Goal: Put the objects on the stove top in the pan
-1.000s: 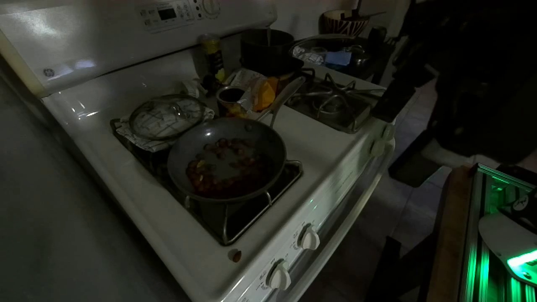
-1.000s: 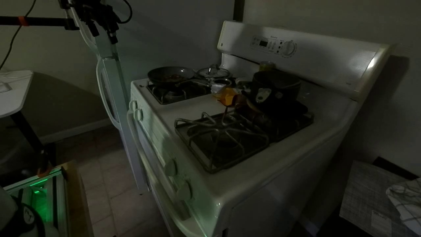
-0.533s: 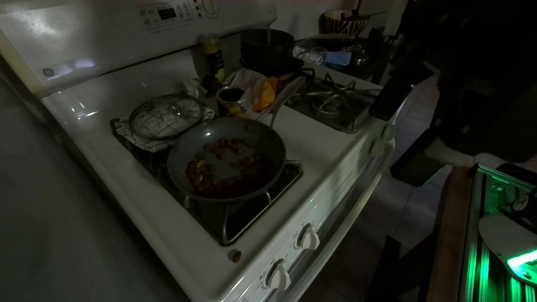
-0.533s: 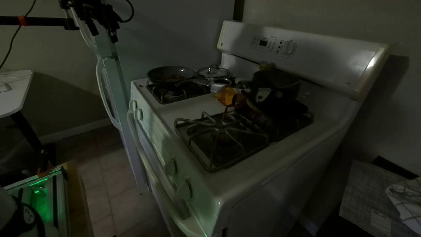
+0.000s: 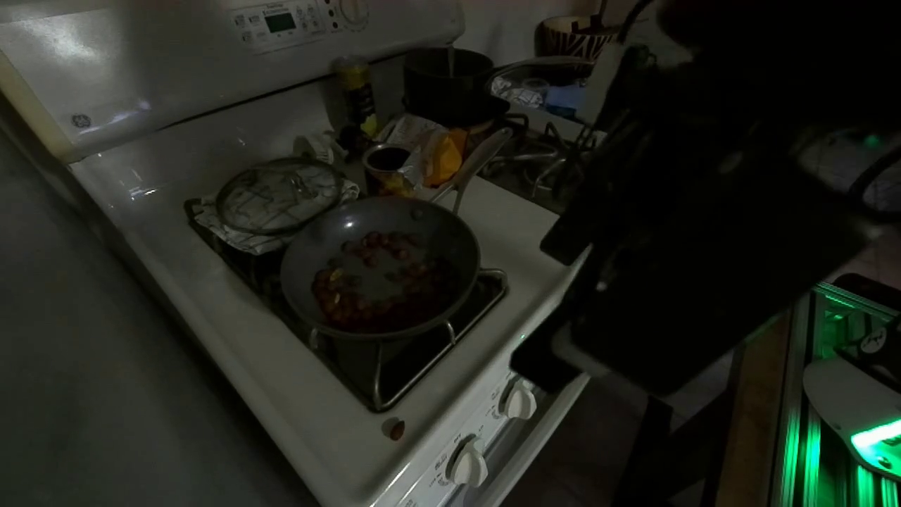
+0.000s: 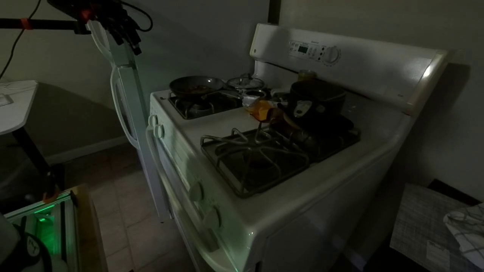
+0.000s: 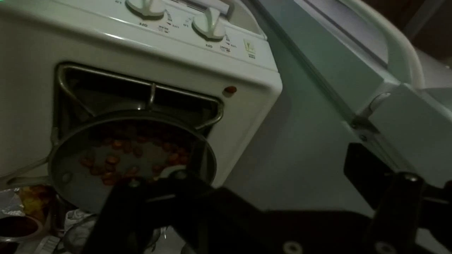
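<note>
The pan (image 5: 307, 243) is a round dark skillet on the front burner grate, holding several reddish-brown pieces. It also shows in the wrist view (image 7: 76, 180) and in an exterior view (image 6: 185, 91). A small reddish-brown piece (image 5: 398, 429) lies on the white stove top (image 5: 327, 412) near its front corner. The piece also shows in the wrist view (image 7: 230, 89). My gripper (image 5: 550, 304) is open, with nothing between its fingers. It hangs above the stove's front edge, apart from pan and piece. In the wrist view (image 7: 277, 155) one finger overlaps the pan.
A glass lid (image 5: 278, 201) on a cloth, an open can (image 5: 386, 158), an orange bag (image 5: 446, 158), a yellow bottle (image 5: 360, 98) and a dark pot (image 5: 447, 88) stand behind the pan. Knobs (image 5: 519, 401) line the front. A tall pale panel (image 7: 300, 141) stands beside the stove.
My gripper has swung in from beyond the front edge toward the pan's side of the stove, mostly within the last half second. It stays open. The pan and the small piece have not moved.
</note>
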### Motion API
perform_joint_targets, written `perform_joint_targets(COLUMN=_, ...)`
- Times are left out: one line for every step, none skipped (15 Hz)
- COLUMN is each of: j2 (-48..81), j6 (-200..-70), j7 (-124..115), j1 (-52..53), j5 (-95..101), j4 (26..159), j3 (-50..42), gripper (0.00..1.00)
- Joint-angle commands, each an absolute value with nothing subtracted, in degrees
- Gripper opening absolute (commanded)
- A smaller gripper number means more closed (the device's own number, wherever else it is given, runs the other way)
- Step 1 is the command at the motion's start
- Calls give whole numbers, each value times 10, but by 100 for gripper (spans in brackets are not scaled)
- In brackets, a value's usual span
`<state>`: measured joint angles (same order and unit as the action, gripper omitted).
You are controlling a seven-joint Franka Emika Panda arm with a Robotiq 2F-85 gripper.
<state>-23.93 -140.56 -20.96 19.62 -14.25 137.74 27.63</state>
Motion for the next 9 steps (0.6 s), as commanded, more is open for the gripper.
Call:
perform_joint_targets(j2=-224, j6=-1463, j7=-318, j1=167, j5=-97, j4=1427, j3=316, gripper=100)
perform_joint_targets(j2=-234, j6=-1457, j7=-344, j1=158, j5=-81, j4=1448, j3=321, gripper=100)
perform_joint_targets(j2=-231, j6=-1458, j7=-359, j1=152, j5=-73, j4=1458, j3=322, gripper=100)
perform_joint_targets(j2=-221, j6=-1435, j7=-305, j1=178, j5=-92, j4=1427, j3=299, gripper=100)
perform_joint_targets(j2=-220, j6=-1436, j7=-304, j1=175, j5=-89, j4=1435, j3=298, gripper=100)
perform_joint_targets(j2=-220, j6=-1436, j7=-303, j1=177, j5=-89, j4=1434, j3=296, gripper=100)
perform_joint_targets(j2=-220, j6=-1436, j7=-303, j1=178, j5=-89, j4=1430, j3=295, gripper=100)
perform_joint_targets(j2=-220, j6=-1436, j7=-302, j1=178, j5=-90, j4=1427, j3=295, gripper=100)
perform_joint_targets(j2=-220, j6=-1436, j7=-302, j1=179, j5=-90, j4=1426, j3=295, gripper=100)
